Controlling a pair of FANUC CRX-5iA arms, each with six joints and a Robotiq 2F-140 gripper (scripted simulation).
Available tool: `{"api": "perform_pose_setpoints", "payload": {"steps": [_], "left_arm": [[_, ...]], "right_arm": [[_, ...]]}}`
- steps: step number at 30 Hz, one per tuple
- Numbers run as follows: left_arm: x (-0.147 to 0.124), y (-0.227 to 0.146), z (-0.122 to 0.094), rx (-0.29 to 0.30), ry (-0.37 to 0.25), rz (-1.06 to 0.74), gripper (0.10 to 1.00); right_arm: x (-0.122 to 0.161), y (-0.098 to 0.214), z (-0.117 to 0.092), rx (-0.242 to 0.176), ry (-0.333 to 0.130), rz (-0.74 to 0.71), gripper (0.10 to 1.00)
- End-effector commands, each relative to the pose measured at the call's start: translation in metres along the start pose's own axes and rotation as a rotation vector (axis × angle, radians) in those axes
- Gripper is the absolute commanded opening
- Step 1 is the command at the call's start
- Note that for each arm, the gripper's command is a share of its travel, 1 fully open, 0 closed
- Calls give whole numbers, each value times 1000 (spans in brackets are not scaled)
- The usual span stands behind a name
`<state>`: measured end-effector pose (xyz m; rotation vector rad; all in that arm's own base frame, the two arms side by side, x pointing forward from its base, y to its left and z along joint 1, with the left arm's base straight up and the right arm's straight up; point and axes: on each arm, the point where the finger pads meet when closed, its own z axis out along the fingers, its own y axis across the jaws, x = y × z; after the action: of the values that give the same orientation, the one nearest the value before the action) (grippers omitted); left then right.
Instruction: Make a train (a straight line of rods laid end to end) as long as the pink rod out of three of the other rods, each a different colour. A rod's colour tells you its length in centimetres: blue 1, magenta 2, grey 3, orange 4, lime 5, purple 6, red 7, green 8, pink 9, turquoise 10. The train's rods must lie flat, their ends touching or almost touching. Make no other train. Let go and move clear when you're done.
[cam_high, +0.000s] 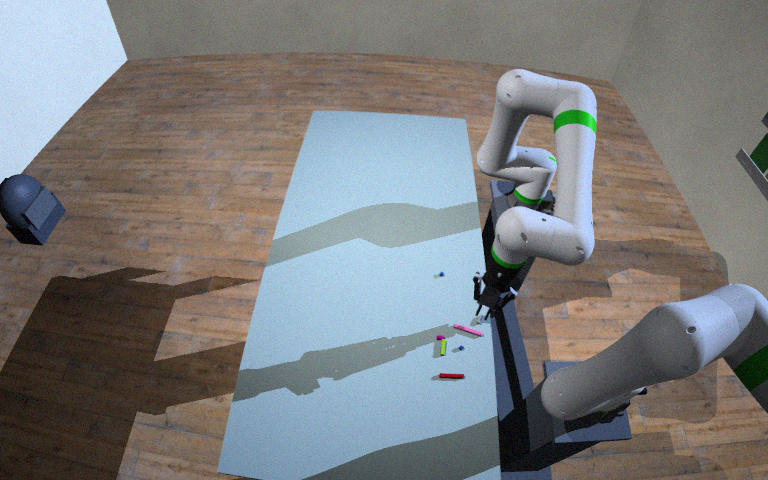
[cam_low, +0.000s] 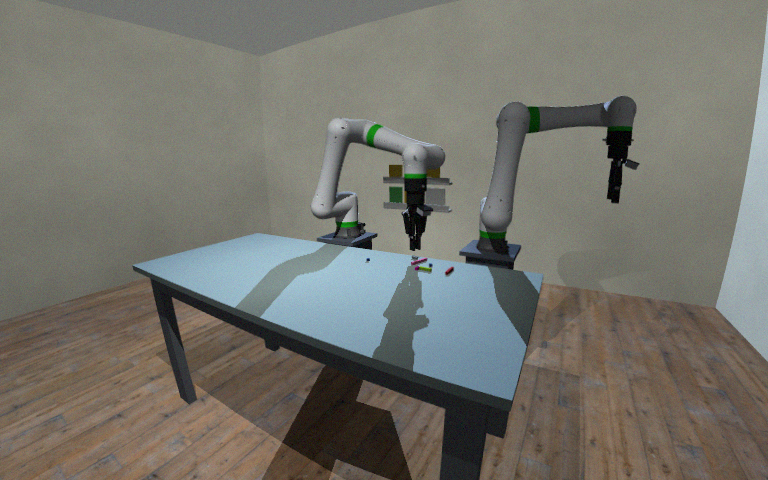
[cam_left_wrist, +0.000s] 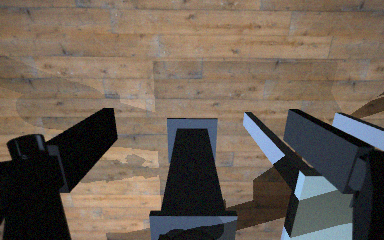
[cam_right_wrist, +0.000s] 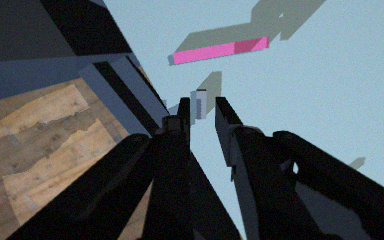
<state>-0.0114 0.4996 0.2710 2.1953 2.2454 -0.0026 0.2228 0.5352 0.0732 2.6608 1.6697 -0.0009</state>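
The pink rod lies flat near the table's robot-side edge. A small grey rod lies beside it, nearer that edge. My right gripper hangs above the grey rod, fingers narrowly open and empty. A magenta rod lies by one end of the lime rod; I cannot tell whether they touch. A blue rod and the red rod lie apart. My left gripper is open and empty, off the table.
Another blue rod lies alone on the table. The robot pedestals stand along the table edge near the grey rod. Shadows of the arms cross the table top.
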Motion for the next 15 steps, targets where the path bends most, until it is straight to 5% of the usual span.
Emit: {"api": "perform_pose_setpoints", "payload": {"steps": [1,15], "left_arm": [[0,0,-1,0,2,0,1000],[0,0,-1,0,2,0,1000]], "right_arm": [[1,0,5,0,2,0,231],[1,0,19,0,2,0,231]]}}
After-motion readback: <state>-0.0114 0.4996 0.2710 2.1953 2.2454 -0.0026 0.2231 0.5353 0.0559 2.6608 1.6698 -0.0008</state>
